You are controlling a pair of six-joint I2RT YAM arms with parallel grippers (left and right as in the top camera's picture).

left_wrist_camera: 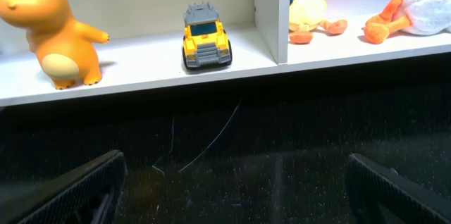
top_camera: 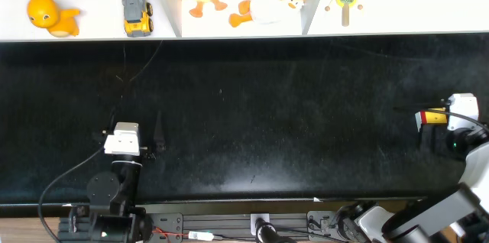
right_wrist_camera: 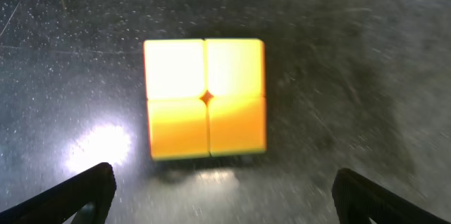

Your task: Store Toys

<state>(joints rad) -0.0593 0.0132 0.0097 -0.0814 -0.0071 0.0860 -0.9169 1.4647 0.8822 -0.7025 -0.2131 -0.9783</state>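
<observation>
Right tool spread wide above yellow cube, mid-frame; grasp step, likely; next lower squarely, close; left tool agape too.

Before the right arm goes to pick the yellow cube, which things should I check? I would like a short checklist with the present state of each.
1. Right gripper open: ok, its fingers stand wider than the yellow cube.
2. Cube between the fingers: ok, roughly centred in the right wrist view.
3. Cube free: ok, it lies flat on the black table, nothing touching it.
4. Height of the gripper above the cube: cannot tell.
5. Room in the shelf's right compartment: ok, beside the small toy there is bare space.
6. Left gripper out of the way: ok, open and empty at the table's left side.
</observation>
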